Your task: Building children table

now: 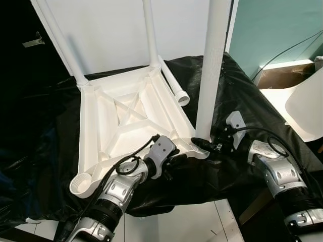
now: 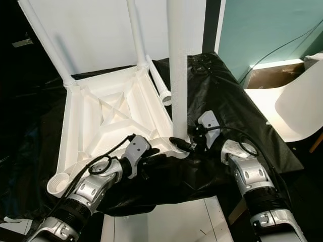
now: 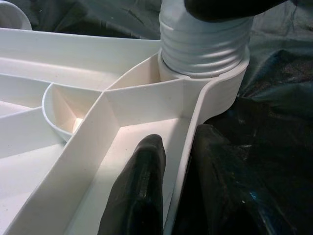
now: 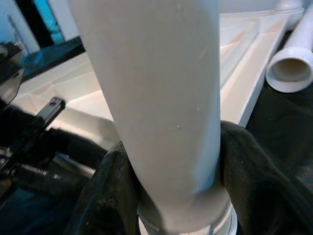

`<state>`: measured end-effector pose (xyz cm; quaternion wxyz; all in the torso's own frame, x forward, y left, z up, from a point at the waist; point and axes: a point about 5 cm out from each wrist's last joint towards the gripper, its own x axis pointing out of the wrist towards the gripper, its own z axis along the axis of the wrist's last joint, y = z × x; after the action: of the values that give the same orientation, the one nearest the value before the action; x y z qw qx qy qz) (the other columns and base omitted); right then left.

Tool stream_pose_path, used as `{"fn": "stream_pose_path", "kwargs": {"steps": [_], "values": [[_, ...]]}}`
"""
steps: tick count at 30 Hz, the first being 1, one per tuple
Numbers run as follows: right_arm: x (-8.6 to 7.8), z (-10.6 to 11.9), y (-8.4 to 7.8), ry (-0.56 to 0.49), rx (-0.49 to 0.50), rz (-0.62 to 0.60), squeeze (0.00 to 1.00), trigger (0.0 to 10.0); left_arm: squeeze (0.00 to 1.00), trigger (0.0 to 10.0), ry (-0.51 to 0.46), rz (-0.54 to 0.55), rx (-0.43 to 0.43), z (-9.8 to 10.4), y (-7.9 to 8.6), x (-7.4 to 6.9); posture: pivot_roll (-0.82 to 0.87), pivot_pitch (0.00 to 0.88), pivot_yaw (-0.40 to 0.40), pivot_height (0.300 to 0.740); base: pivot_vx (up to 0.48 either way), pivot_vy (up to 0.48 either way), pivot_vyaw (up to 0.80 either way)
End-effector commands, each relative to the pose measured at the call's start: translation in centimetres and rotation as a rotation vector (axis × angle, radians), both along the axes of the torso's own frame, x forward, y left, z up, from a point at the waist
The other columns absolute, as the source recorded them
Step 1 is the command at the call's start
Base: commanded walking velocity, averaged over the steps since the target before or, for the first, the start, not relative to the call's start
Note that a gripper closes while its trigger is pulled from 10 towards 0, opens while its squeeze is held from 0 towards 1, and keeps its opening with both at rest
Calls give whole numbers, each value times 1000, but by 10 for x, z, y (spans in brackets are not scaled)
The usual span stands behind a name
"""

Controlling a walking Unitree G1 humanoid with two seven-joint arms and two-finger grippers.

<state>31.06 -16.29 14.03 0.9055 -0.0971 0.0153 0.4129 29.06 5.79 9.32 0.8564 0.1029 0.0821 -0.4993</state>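
Here the white plastic ribbed tabletop [image 1: 126,128] lies upside down on a crumpled black plastic sheet [image 1: 237,106] that covers the worktop. Two white plastic tube legs [image 1: 60,38] already stand in its far corner sockets, rising out of frame, and a spare white tube leg [image 1: 174,85] lies on the sheet just beside the tabletop's right edge, its open threaded end facing the robot.

A third white tube leg [image 1: 213,65] stands upright in the near right corner socket [image 3: 225,93]. The right pincer [image 1: 209,143] is clamped around the foot of this upright leg, one black finger [image 4: 105,191] on each side of the tube just above the socket; the right wrist view shows both pads pressed to the white plastic. In the left wrist view the leg's threaded end sits in the round socket, with several thread ridges showing above the rim.

The left pincer [image 1: 169,164] is closed on the tabletop's near edge wall, just beside that socket: one black finger [image 3: 142,191] lies inside the ribbed tray and the other outside against the sheet, with the thin white wall held between them.

The near left corner socket [image 1: 83,184] holds no leg. A white moulded chair [image 1: 308,108] stands to the right, off the worktop, before a teal wall [image 1: 272,27].
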Motion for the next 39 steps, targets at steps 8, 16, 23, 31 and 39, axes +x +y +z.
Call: {"fn": "stream_pose_path", "kwargs": {"steps": [8,16,23,31,39], "values": [[-19,-33,17,-15,162,-533,0,0,0,10000,106,-44,50,-24,6,-14,-110,0,61,740,0,0,0],[-17,-35,23,-73,159,-677,0,0,0,10000,105,-45,52,-23,7,-13,-101,0,65,740,0,0,0],[-17,-33,31,-108,116,-631,0,10000,0,10000,103,-43,53,-23,8,-14,-101,0,64,740,0,0,0],[-19,-28,31,-117,107,-524,0,10000,0,10000,101,-34,51,-23,8,-12,-104,0,59,740,0,0,0],[0,-11,5,-140,14,-258,0,10000,0,10000,100,-45,55,-23,6,-12,-114,0,67,740,0,0,0]]}}
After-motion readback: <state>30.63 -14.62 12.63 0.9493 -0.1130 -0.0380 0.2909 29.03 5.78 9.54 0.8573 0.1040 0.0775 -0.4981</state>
